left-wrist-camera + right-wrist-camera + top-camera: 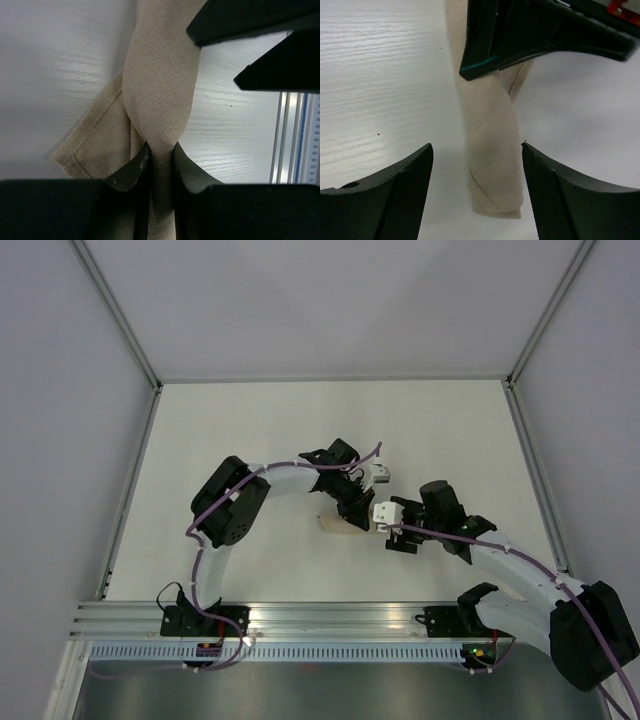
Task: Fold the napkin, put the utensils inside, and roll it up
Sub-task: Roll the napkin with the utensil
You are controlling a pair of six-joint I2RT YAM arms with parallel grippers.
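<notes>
The beige napkin (338, 526) lies rolled into a narrow tube at the middle of the table, mostly hidden under both grippers in the top view. My left gripper (161, 152) is shut on the middle of the roll (160, 75), with a loose hemmed corner spread to the left. My right gripper (477, 150) is open, its fingers either side of one end of the roll without touching it. The left gripper's black body shows at the top of the right wrist view. The fork is hidden.
The white table (250, 440) has grey walls on three sides. An aluminium rail (330, 620) with the arm bases runs along the near edge and also shows in the left wrist view (295, 140).
</notes>
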